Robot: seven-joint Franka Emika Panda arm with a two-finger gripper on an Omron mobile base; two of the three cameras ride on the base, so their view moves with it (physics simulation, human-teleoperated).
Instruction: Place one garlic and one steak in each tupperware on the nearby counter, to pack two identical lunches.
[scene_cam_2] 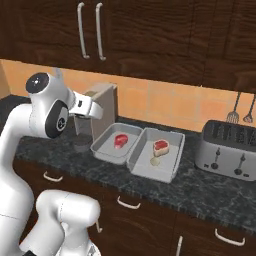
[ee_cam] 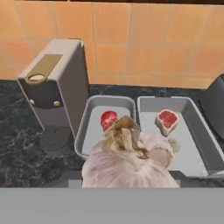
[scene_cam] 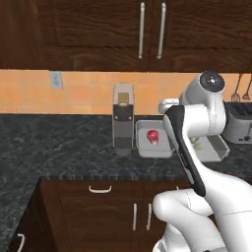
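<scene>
Hand view: my claw (ee_cam: 129, 183) pinching a garlic (ee_cam: 129, 162), above the counter (scene_cam_2: 210, 192). Left tupperware (ee_cam: 89, 131) at 11 o'clock has steak (ee_cam: 108, 119), no garlic. Next: carry over it, lower, release.

Red steak (scene_cam: 152, 136) in tupperware (scene_cam: 153, 150) beside coffee machine (scene_cam: 123, 118).
</scene>
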